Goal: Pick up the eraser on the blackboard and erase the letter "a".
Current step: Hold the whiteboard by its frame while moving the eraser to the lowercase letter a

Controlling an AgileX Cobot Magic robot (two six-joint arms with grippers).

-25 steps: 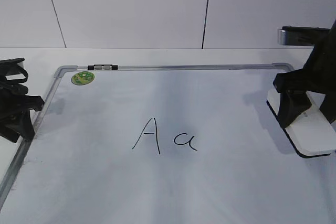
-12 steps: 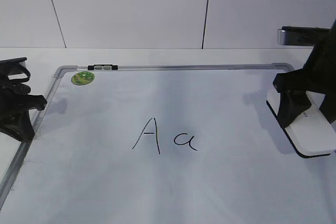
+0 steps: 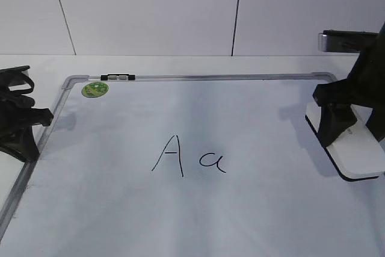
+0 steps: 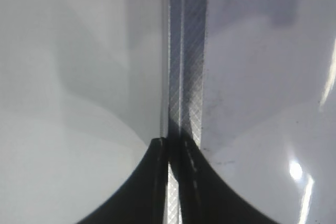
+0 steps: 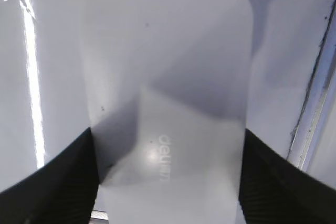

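The blackboard point(image 3: 252, 112), white with a silver frame point(image 3: 210, 77), lies flat and bears the small letter "a" point(image 3: 213, 162) right of a capital "A" point(image 3: 169, 156). The white eraser point(image 3: 361, 157) rests on the board's right edge. My right gripper point(image 3: 355, 133) straddles it. In the right wrist view its dark fingers point(image 5: 68, 182) press both long sides of the eraser point(image 5: 168, 77), and the right gripper point(image 5: 168, 182) is shut on it. My left gripper point(image 3: 24, 148) sits at the board's left edge. The left gripper point(image 4: 173, 145) is pinched shut on the frame strip point(image 4: 186, 51).
A round green sticker point(image 3: 95, 89) and a small black clip point(image 3: 118, 77) sit at the board's far left corner. A white panelled wall stands behind the table. The board's frame point(image 5: 315, 103) runs just right of the eraser.
The left gripper's jaws have closed in on the board's left frame. The right gripper and the eraser have not moved.
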